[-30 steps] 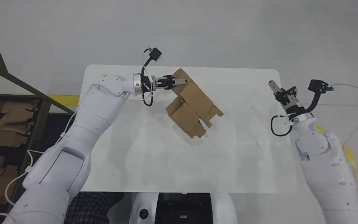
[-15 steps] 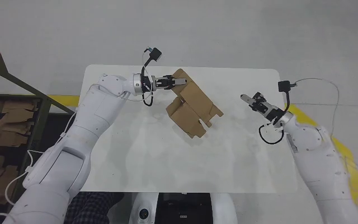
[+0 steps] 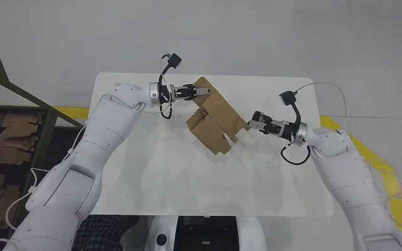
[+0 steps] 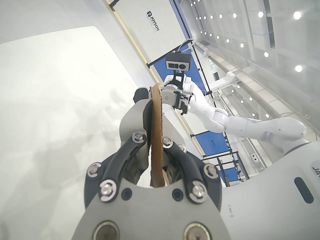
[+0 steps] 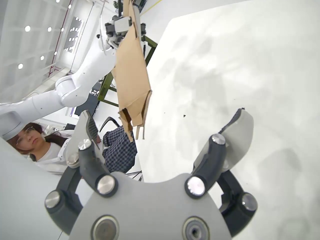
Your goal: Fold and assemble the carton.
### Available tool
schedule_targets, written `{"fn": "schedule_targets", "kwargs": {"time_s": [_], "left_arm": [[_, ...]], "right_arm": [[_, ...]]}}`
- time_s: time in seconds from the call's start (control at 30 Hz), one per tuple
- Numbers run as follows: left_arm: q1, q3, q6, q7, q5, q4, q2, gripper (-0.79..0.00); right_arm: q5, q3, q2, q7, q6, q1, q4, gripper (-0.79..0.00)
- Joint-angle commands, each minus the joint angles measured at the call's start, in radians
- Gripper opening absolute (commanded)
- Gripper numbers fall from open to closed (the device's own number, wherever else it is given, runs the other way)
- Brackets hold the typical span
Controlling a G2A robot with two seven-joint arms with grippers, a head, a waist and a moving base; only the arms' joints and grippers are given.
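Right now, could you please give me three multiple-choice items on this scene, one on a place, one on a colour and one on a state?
1. Where is the right gripper?
A. Close beside the carton
B. Far from the carton, off to one side
C. Inside the carton

2. What colour is the carton?
A. White
B. Brown
C. Blue

3. What state is the left gripper in?
A. Open
B. Shut on nothing
C. Shut on the carton

Answers:
1 A: the top view shows it beside the carton's corner.
2 B: it is plain brown cardboard.
3 C: the left wrist view shows it clamped on a cardboard flap.
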Motion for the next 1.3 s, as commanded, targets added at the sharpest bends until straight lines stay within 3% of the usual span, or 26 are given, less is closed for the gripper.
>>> {"fn": "schedule_targets", "kwargs": {"time_s": [0.0,0.33,0.63,1.0,1.13,1.17,1.2,1.23,1.27], "left_arm": [[0.000,0.000,0.000,0.000,0.000,0.000,0.000,-0.785],[0.000,0.000,0.000,0.000,0.000,0.000,0.000,-0.785],[0.000,0.000,0.000,0.000,0.000,0.000,0.000,-0.785],[0.000,0.000,0.000,0.000,0.000,0.000,0.000,-0.785],[0.000,0.000,0.000,0.000,0.000,0.000,0.000,-0.785],[0.000,0.000,0.000,0.000,0.000,0.000,0.000,-0.520],[0.000,0.000,0.000,0.000,0.000,0.000,0.000,-0.222],[0.000,0.000,0.000,0.000,0.000,0.000,0.000,0.000],[0.000,0.000,0.000,0.000,0.000,0.000,0.000,0.000]], "right_arm": [[0.034,-0.026,-0.006,0.032,-0.004,0.024,0.013,0.000],[0.195,-0.154,-0.048,0.148,-0.002,0.158,0.113,0.000],[0.195,-0.251,-0.067,0.152,0.002,0.247,0.168,-0.385],[0.248,-0.325,-0.058,0.166,0.015,0.285,0.195,-0.554],[0.273,-0.346,-0.051,0.172,0.022,0.294,0.191,-0.699],[0.282,-0.351,-0.049,0.175,0.024,0.296,0.190,-0.785],[0.293,-0.356,-0.047,0.179,0.028,0.297,0.188,-0.785],[0.307,-0.360,-0.046,0.184,0.034,0.298,0.188,-0.785],[0.319,-0.364,-0.044,0.190,0.039,0.299,0.189,-0.785]]}}
